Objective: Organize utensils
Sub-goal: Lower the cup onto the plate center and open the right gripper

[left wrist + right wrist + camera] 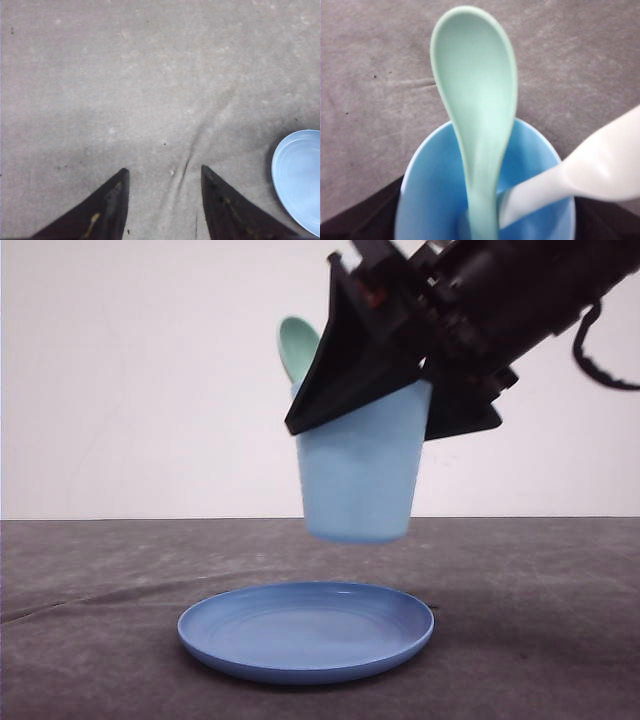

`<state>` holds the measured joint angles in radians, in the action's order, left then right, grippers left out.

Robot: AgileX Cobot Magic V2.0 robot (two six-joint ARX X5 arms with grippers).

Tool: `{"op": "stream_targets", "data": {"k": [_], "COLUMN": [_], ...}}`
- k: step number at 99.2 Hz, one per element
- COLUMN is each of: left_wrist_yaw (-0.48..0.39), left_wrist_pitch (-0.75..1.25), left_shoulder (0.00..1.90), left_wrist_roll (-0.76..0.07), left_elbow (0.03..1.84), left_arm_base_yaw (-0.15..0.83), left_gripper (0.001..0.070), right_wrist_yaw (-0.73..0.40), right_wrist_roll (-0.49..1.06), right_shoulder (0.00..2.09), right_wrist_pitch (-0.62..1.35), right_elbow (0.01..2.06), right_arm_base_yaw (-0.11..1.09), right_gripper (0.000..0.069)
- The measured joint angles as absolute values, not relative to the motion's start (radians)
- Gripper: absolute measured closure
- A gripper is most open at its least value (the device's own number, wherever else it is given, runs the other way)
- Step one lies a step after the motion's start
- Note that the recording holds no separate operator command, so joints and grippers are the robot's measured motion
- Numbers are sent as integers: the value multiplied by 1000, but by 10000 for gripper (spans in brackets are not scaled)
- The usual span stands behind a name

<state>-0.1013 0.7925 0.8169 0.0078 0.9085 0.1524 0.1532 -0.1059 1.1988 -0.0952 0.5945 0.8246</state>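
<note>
Grey, felt-like cloth covers the table (90, 580), which is creased in shallow folds and backed by a plain white wall (140, 370). A light blue cup (360, 475) is held in the air by the right gripper (395, 390), whose two black pointed fingers are clamped against opposite sides of the cup near its rim. The cup is kept upright and clear of the table, directly above a round blue plate (306, 632) that lies near the table's front edge, about midway along it. Cup and plate are not touching.

Two utensils are carried inside the cup. A mint-green spoon (475, 110) is stood handle-down, with its oval bowl raised above the rim; in the front view the bowl is seen just past the gripper's finger on the left. A white fork (580, 177) is leaned beside it, also handle-down, with its head tilted out over the rim on the other side. Its tines are cut off by the frame in the right wrist view and cannot be made out.

The left gripper (165, 172) is seen in its own wrist view, its black fingers spread apart with nothing between them, poised over bare grey cloth. An edge of the blue plate is caught to one side of that view, well apart from the fingers.
</note>
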Motion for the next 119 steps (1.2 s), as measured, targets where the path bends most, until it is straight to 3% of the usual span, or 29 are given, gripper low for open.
{"op": "stream_targets", "data": {"k": [33,91,99,113,119], "left_wrist_yaw": [-101,-101,-101,-101,-101], "left_wrist_pitch": [792,793,793,793,793], "left_shoulder": [817,817,817,817,817], "left_wrist_roll": [8,8,8,8,8], "left_elbow": [908,908,908,908,908], "left_arm_base_yaw": [153,153,152,153,152], "left_gripper": [442,442,442,442,442], "right_wrist_yaw": [157,176,183,184,184], "right_wrist_roll": [-110,-110,-111,-122,-131], "right_shoulder": [1348,1470,1470,1470,1470], "right_wrist_pitch": [-236,-311,-310,-309,-300], "right_elbow": [595,595,595,595,595], "right_arm_base_yaw": [831,843,844,844,844], "right_gripper": [225,223,179,14,11]}}
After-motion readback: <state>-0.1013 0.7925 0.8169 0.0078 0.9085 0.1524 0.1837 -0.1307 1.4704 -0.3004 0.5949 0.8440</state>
